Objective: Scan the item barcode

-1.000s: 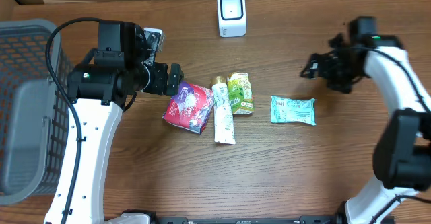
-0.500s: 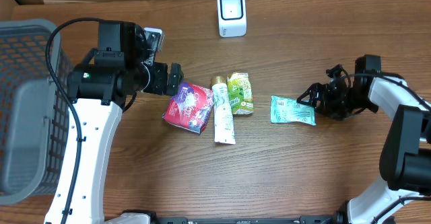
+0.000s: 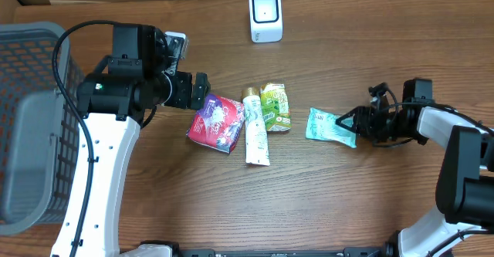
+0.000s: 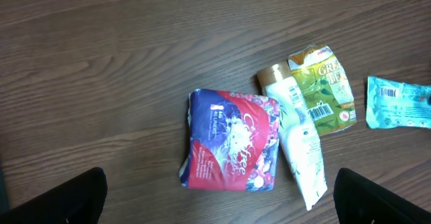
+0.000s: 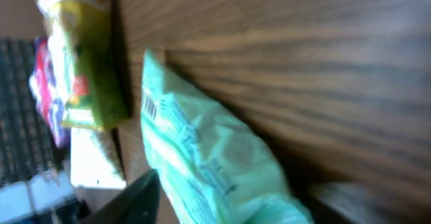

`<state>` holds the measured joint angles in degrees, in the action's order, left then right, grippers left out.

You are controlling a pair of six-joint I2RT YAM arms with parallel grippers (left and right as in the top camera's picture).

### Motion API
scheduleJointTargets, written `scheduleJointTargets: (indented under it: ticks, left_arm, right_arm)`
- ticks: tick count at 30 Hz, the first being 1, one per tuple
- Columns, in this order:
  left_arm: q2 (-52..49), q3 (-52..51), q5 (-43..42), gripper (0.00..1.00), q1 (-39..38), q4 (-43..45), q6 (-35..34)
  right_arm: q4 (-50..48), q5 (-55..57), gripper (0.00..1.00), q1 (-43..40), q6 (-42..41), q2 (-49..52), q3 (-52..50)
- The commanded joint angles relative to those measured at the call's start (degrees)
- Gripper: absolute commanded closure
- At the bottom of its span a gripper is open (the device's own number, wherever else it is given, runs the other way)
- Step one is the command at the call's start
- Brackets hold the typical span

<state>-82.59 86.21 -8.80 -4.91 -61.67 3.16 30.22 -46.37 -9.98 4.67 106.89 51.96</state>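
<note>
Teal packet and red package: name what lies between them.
Overhead view: a white tube and a green pouch, side by side, between the red package and the teal packet.

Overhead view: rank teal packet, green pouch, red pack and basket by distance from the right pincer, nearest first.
1. teal packet: right of centre, at the tips of the right pincer.
2. green pouch: mid-table, beside the white tube.
3. red pack: left of the tube.
4. basket: far left edge.

One red pack, one tube, one green pouch, one teal packet, one scanner, one basket.
</note>
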Motion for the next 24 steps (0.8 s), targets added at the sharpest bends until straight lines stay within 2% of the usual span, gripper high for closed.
scheduleJointTargets:
  ticks: [1,4,10,14,19,24]
  left_arm:
    - [-0.02,-0.26,-0.02,0.0,-0.15,0.0,-0.39]
    - [-0.02,-0.26,-0.02,0.0,-0.15,0.0,-0.37]
    - [-0.02,-0.26,-0.02,0.01,-0.15,0.0,-0.37]
    - [-0.02,-0.26,-0.02,0.0,-0.15,0.0,-0.37]
    - [-0.02,-0.26,-0.02,0.01,-0.15,0.0,-0.37]
    - [-0.02,-0.26,-0.02,0.0,-0.15,0.0,-0.37]
  right_arm:
    - [0.48,3.76,0.64,0.37,-0.15,1.73,-1.66]
    - [0.02,2.14,0.8,0.37,-0.33,1.73,-1.66]
    - [-1.86,-6.1,0.96,0.37,-1.33,1.7,-1.64]
    - [-4.04,-6.27,0.96,0.37,-9.57,1.38,-0.87]
    - [0.85,-6.25,0.96,0.37,-9.11,-2.43,4.15]
    - [11.23,-6.21,0.96,0.83,-3.67,-7.63,13.11]
